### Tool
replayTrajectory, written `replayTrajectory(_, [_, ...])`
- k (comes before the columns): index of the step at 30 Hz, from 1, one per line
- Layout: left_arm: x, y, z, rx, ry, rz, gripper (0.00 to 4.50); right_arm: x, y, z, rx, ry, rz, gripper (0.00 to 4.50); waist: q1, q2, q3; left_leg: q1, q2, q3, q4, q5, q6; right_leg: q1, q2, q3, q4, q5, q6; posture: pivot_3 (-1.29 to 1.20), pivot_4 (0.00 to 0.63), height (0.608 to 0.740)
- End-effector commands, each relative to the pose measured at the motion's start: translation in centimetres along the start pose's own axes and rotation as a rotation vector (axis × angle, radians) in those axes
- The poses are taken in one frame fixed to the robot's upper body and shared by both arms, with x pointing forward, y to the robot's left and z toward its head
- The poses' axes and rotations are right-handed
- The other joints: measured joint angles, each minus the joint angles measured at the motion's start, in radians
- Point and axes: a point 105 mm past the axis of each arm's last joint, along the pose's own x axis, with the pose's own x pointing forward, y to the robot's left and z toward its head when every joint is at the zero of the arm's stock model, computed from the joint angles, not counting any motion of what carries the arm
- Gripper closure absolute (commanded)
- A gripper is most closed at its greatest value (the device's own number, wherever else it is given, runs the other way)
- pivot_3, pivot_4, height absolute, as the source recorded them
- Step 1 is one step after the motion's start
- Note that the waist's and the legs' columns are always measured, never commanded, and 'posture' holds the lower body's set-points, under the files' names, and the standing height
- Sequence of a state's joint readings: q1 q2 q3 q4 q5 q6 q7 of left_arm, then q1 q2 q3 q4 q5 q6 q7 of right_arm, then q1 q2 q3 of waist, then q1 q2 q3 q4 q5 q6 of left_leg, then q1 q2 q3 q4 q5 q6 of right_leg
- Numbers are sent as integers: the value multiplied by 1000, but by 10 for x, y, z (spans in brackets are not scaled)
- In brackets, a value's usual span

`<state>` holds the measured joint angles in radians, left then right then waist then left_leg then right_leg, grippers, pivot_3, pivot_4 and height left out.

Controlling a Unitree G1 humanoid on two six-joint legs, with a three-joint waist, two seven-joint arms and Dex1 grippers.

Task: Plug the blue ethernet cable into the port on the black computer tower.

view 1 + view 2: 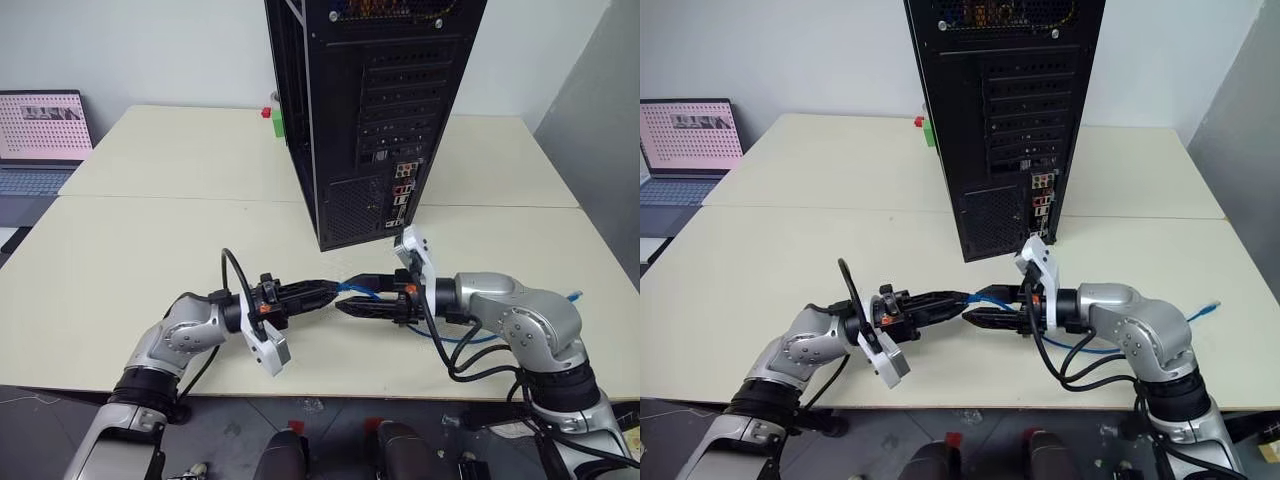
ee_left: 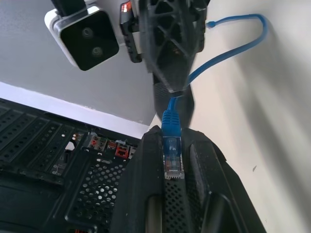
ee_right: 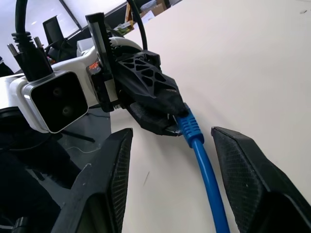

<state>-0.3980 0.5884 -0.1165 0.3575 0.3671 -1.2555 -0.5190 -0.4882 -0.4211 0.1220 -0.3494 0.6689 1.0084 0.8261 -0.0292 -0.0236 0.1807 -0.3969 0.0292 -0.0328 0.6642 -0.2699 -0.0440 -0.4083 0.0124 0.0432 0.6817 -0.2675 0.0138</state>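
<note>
I observe the left gripper (image 1: 325, 293) clamped on the plug end of the blue ethernet cable (image 2: 171, 145), pointing across toward the robot's right, well above the tabletop (image 1: 150, 250). In the left wrist view the clear plug sits pinched between the two black fingers (image 2: 146, 184), its blue boot protruding past the tips.

The right gripper (image 3: 167, 160) faces it from the opposite side. Its jaws stand moderately wide, one on each side of the cable, and I see no contact with the cord in the right wrist view. The two grippers' tips are close together, nearly meeting.

From the held plug the cable runs back under the right arm, loops on the tabletop and ends in a free plug (image 1: 574, 295) near the tabletop's right edge.

The black computer tower (image 1: 370, 110) stands upright on the tabletop just beyond both grippers, rear panel toward me, with its coloured connector cluster (image 1: 402, 190) low on the panel. The cable is not in any port.

A laptop (image 1: 40, 140) with a pink screen sits at far left.
</note>
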Motion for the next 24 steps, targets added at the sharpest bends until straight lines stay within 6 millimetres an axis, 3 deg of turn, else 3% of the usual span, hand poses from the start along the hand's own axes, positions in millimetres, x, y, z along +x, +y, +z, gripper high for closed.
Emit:
replayTrajectory(1, [1,6,7,38,-31,18,4264,1,4,9,-35,-32,26,1775,0,0,0,0,0,0,0,0,0,0,0,0,0,0,0,0,150,740])
replayTrajectory(7, [2,7,8,43,-37,21,4264,2,1,9,-33,-39,19,1775,0,0,0,0,0,0,0,0,0,0,0,0,0,0,0,0,150,740])
replayTrajectory(21, [2,7,10,51,-47,17,4264,6,-1,8,-20,-44,24,4460,0,0,0,0,0,0,0,0,0,0,0,0,0,0,0,0,150,740])
replayTrajectory(24, [3,6,12,61,-54,15,4264,6,-1,8,-15,-38,25,4466,0,0,0,0,0,0,0,0,0,0,0,0,0,0,0,0,150,740])
